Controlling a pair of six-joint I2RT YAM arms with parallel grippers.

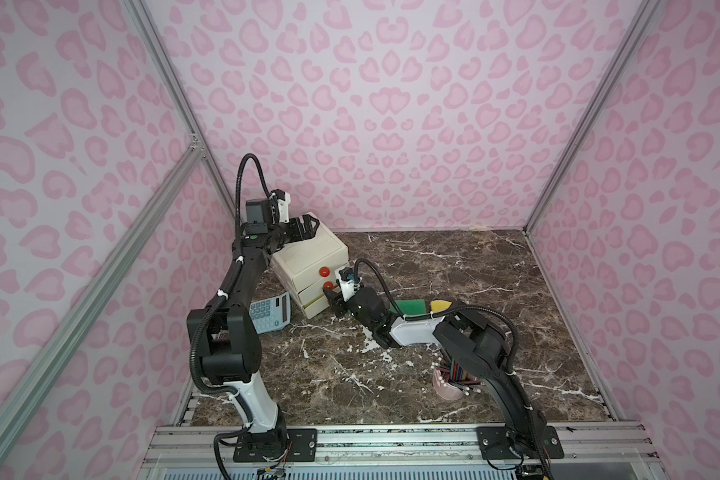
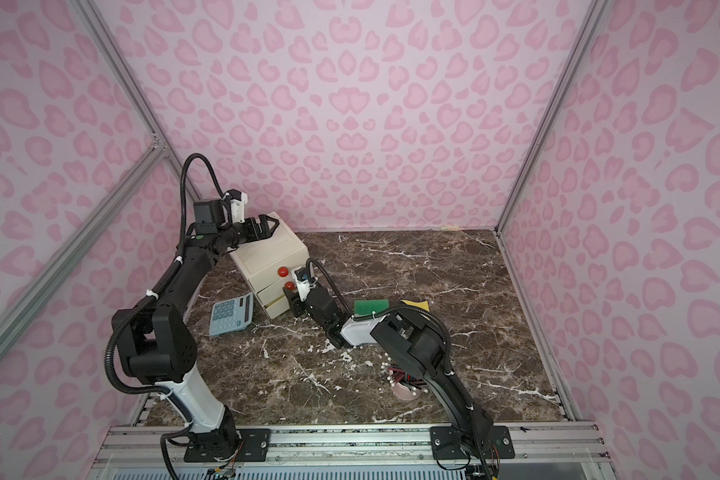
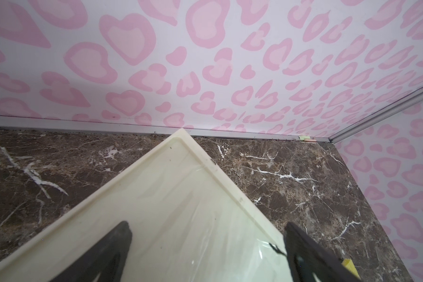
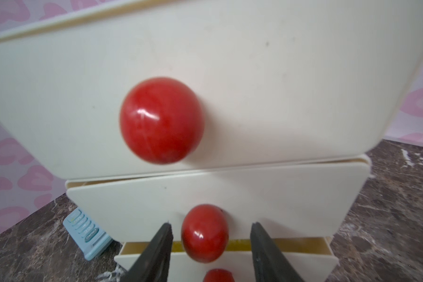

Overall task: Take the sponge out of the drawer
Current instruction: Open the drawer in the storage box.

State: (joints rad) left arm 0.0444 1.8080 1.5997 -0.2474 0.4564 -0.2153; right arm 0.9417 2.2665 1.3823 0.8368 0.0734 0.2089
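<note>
Straddling the red knob (image 4: 205,233) of the middle drawer (image 4: 279,200) with jaws parted, the right gripper (image 4: 211,224) should pinch squarely, then pull straight; left gripper (image 3: 206,224) hangs splayed.

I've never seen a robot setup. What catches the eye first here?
Pink heart-print walls surround everything. At the table's back left stands a cream chest with red knobs; the right gripper, open, flanks its middle knob, and the left gripper hangs open above its top.
</note>
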